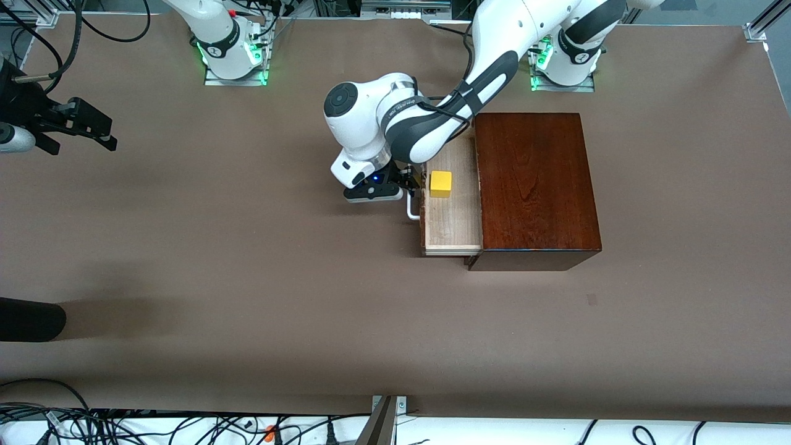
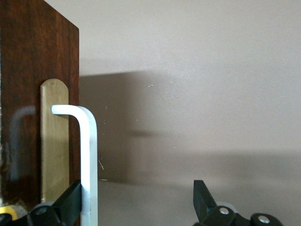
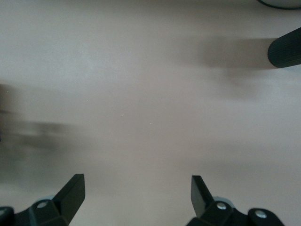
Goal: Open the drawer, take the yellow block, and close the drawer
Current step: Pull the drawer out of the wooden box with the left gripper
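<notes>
The jaws of the left gripper (image 1: 413, 183) stand apart at the white loop handle (image 2: 88, 160) of the pale-wood sliding drawer (image 1: 451, 232), 1 finger (image 2: 70, 201) touching the handle, while the right gripper (image 1: 83, 132) waits with its jaws apart over the bare brown table (image 1: 247, 278) at the right arm's end. The drawer is pulled partly out of the dark reddish-brown wooden box (image 1: 534, 185), its front facing the right arm's end and its long axis running toward the front camera. The small bright yellow cube block (image 1: 440, 183) sits flat in the drawer, in the part farther from the front camera.
</notes>
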### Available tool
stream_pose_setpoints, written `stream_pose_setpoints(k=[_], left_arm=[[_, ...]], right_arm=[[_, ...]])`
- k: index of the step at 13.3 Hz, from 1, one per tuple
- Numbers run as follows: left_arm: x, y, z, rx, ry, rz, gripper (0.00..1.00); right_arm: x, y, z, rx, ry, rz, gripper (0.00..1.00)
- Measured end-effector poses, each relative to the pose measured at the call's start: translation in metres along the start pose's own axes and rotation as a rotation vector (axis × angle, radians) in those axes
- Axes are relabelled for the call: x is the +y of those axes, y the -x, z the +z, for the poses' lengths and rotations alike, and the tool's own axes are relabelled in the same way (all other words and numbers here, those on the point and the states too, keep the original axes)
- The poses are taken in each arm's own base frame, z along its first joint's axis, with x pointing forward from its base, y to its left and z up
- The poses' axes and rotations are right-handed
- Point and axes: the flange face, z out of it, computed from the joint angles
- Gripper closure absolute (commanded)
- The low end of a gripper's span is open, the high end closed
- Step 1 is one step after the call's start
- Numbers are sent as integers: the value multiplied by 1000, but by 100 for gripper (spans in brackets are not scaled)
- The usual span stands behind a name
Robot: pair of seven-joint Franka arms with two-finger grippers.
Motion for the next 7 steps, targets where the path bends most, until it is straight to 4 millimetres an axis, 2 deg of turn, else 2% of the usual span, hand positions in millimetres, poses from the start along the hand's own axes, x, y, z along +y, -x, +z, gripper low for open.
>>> stream_pose_setpoints(k=[4,6,7], left_arm=[[1,-2,-1,-6,7,-7,0],[0,-6,-10,-9,31,-24,0],[0,-11,-22,-20,65,-43,0]], right_arm=[[0,0,0,0,0,0,0],[0,0,0,1,0,0,0],[0,0,0,1,0,0,0]])
